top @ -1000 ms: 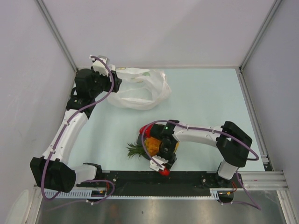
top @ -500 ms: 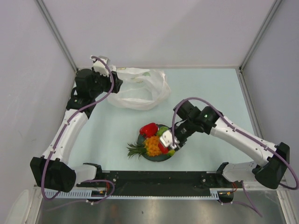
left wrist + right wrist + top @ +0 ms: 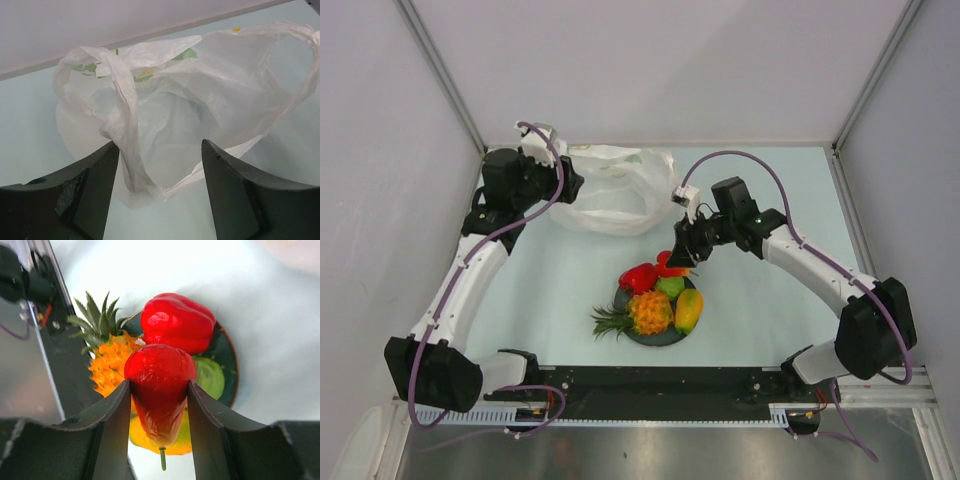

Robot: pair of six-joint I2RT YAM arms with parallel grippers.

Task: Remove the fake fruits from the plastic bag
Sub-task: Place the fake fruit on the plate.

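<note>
High rear overview; left wrist near bag (image 3: 210,105), right seemingly above plate (image 3: 227,365)

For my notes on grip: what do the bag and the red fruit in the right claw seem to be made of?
The bag looks like thin plastic film: translucent white, crinkled, faintly shiny. The red fruit in the right claw is probably moulded plastic: glossy skin with bright highlights and fine wrinkles.

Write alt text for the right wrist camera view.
The right gripper grips a glossy red chili-shaped fruit with a thin green stem. Behind it a dark plate holds a red bell pepper, a pineapple and a small green fruit.
</note>
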